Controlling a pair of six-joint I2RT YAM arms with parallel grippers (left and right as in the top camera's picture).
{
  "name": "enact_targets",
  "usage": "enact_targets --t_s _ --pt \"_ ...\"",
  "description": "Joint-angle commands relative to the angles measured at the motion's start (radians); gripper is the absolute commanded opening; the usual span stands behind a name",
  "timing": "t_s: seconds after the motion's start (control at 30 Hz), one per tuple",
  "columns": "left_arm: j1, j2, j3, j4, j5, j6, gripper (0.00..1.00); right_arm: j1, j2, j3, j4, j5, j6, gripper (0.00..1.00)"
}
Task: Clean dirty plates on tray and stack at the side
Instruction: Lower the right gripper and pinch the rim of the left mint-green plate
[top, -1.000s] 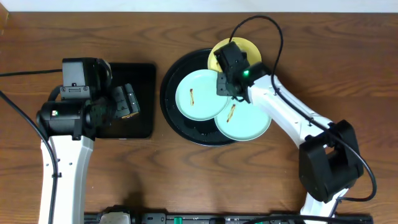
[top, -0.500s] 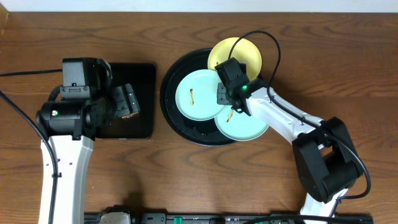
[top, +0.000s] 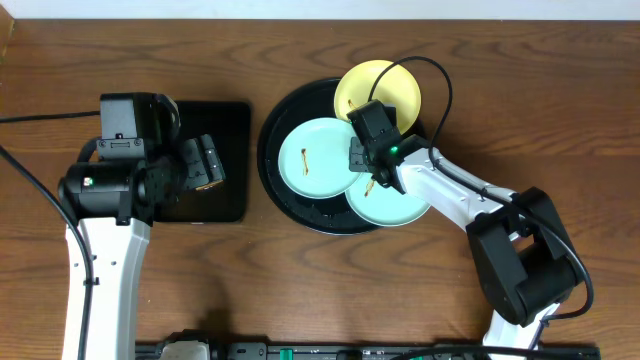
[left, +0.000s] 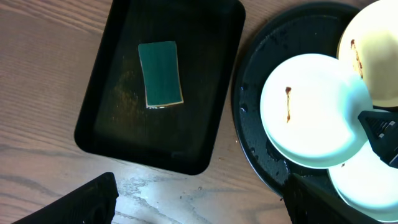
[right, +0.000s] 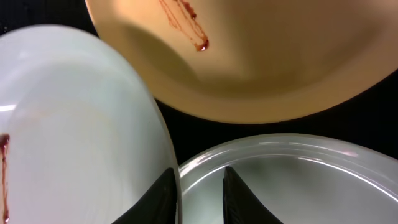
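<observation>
The round black tray (top: 272, 175) carries three plates. A yellow plate (top: 378, 88) with a brown smear lies at its far edge. One mint plate (top: 318, 157) with a smear lies on the left and overlaps a second mint plate (top: 395, 205) at the front right. My right gripper (top: 362, 155) is low over where the two mint plates meet. In the right wrist view its fingers straddle the left mint plate's (right: 74, 137) rim with a narrow gap, the other finger over the lower mint plate (right: 298, 186). My left gripper (left: 199, 208) hangs wide open, holding nothing.
A rectangular black tray (left: 106, 118) left of the round tray holds a green sponge (left: 160, 73). My left arm (top: 100, 190) hovers over that tray. Brown wood tabletop (top: 560, 110) surrounds both trays. The right arm's cable loops over the yellow plate.
My right gripper has come from the yellow plate's edge toward the front, down to the mint plates' overlap, and its fingers have narrowed. The left mint plate has shifted slightly left. The left arm is still.
</observation>
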Motion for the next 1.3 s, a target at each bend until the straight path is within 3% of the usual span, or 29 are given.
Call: enact_targets --t_s 0.0,0.2,0.33,0.8,1.03,1.27 --pt "0.004 0.004 0.011 -0.003 -0.016 -0.013 0.85 0.003 -0.001 -0.006 0.006 0.018 0.006 0.19" --pt "0.004 0.004 0.011 -0.003 -0.016 -0.013 0.85 0.005 -0.001 -0.005 0.043 0.009 0.006 0.12" --pt "0.004 0.004 0.011 -0.003 -0.016 -0.013 0.86 0.005 -0.001 -0.005 0.039 -0.015 0.006 0.02" --pt "0.004 0.004 0.011 -0.003 -0.016 -0.013 0.85 0.005 -0.001 -0.005 -0.002 -0.022 0.014 0.02" --pt "0.004 0.004 0.011 -0.003 -0.016 -0.013 0.86 -0.004 -0.018 0.024 0.066 -0.021 0.012 0.01" --pt "0.004 0.004 0.011 0.002 -0.020 -0.013 0.85 -0.010 -0.154 0.058 0.047 -0.020 -0.138 0.01"
